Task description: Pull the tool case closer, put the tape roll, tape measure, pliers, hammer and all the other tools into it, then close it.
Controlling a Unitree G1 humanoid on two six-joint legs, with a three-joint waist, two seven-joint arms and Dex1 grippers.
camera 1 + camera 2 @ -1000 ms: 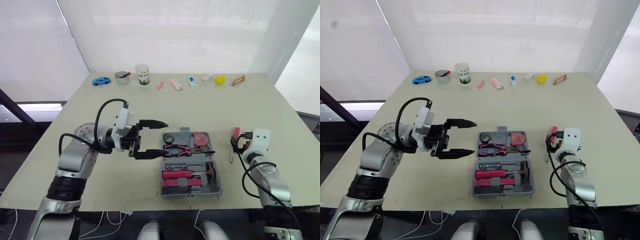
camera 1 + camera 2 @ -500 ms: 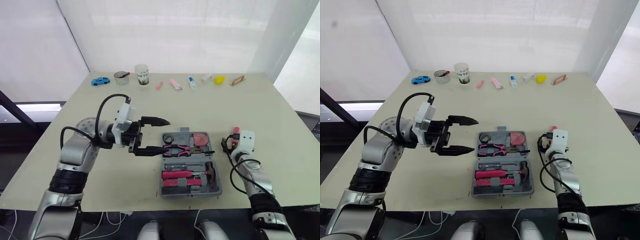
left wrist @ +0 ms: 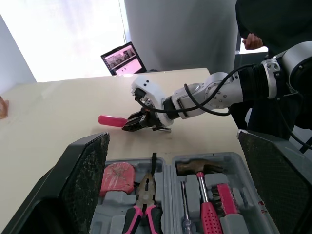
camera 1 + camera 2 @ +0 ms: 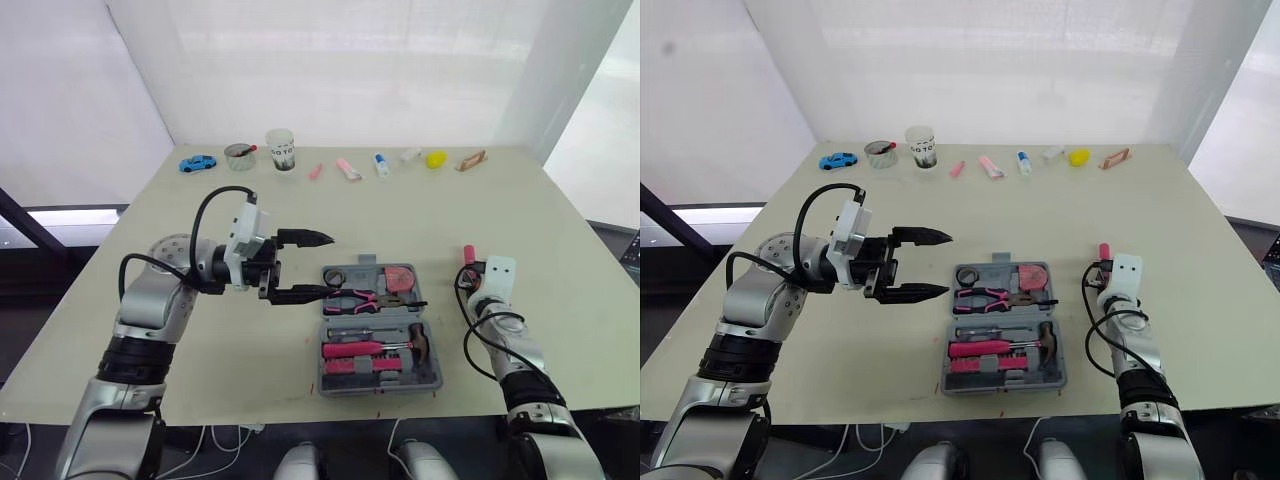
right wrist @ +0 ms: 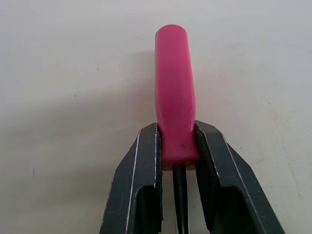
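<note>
The grey tool case (image 4: 380, 386) lies open near the table's front edge. It holds a tape roll (image 4: 337, 275), a pink tape measure (image 4: 403, 277), pliers (image 4: 355, 298), a hammer (image 4: 420, 343), a grey-handled screwdriver and a pink bit set. Right of the case, my right gripper (image 5: 176, 128) is shut on the lower end of a pink-handled screwdriver (image 5: 174, 87), low over the table. The left wrist view shows the same grip, the screwdriver's handle (image 3: 111, 120) sticking out past the right gripper (image 3: 141, 122). My left gripper (image 4: 327, 265) hovers open just left of the case, holding nothing.
Along the far edge stand a blue toy car (image 4: 198, 162), a small tin (image 4: 240, 155), a paper cup (image 4: 281, 148) and several small items, including a yellow one (image 4: 436, 158). A laptop (image 3: 122, 57) and a person (image 3: 273, 19) are beyond the table's right side.
My right gripper has closed on the screwdriver's pink handle after the arm shifted about beside the case. The left gripper has stayed open in about the same place.
</note>
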